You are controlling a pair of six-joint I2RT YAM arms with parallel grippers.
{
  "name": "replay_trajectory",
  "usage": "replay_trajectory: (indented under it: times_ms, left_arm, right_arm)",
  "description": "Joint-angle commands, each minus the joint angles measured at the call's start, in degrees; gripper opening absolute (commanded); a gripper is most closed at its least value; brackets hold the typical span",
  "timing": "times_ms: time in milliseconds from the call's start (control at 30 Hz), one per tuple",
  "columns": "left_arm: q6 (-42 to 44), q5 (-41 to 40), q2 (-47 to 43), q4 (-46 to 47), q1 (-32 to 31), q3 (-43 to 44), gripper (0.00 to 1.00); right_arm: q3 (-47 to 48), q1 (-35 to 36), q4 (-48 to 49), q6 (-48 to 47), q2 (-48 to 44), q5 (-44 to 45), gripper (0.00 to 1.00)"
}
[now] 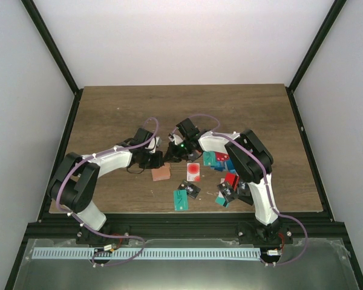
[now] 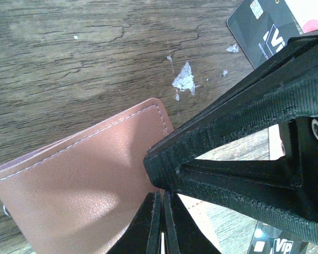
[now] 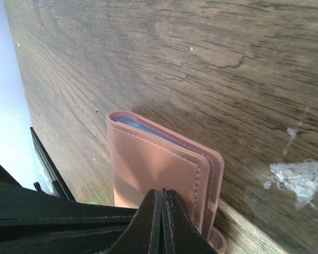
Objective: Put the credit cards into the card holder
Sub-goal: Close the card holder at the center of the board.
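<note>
The card holder (image 1: 161, 173), a salmon-brown folded wallet, lies on the wooden table just in front of both grippers. In the right wrist view the card holder (image 3: 153, 164) shows a bluish pocket at its top edge. My right gripper (image 3: 163, 198) is shut, its tips against the cover. My left gripper (image 2: 163, 211) is also shut, over the card holder (image 2: 85, 190), with nothing visible between its fingers. The right gripper's finger (image 2: 244, 159) crosses just above it. Credit cards lie to the right: a red and white one (image 1: 193, 171), a teal one (image 1: 181, 199), a black one (image 2: 265, 32).
More cards in red, teal, blue and black (image 1: 230, 184) are heaped by the right arm's elbow. White scuff marks (image 2: 184, 79) spot the wood. The black frame rail (image 1: 169, 226) runs along the near edge, with white walls around the table.
</note>
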Motion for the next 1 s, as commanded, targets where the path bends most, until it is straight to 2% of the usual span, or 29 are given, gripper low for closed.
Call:
replay_trajectory:
  times_ms: [0, 333, 800, 967]
  left_arm:
    - [1.46, -5.91, 0.36, -4.03, 0.34, 0.21, 0.04]
    - [4.43, -7.86, 1.07, -6.83, 0.42, 0.93, 0.04]
    - [1.73, 0.36, 1.20, -2.85, 0.33, -0.57, 0.04]
    - [1.40, 0.22, 1.01, -2.71, 0.35, -1.01, 0.04]
  right_arm:
    - [-1.37, -0.38, -2.59, -0.40, 0.56, 1.95, 0.01]
    - [-1.27, -0.38, -2.74, -0.14, 0.42, 2.23, 0.01]
    - [-0.14, -0.30, -3.16, 0.38, 0.94, 2.20, 0.01]
    - [-0.34, -0.34, -2.93, 0.56, 0.84, 2.26, 0.01]
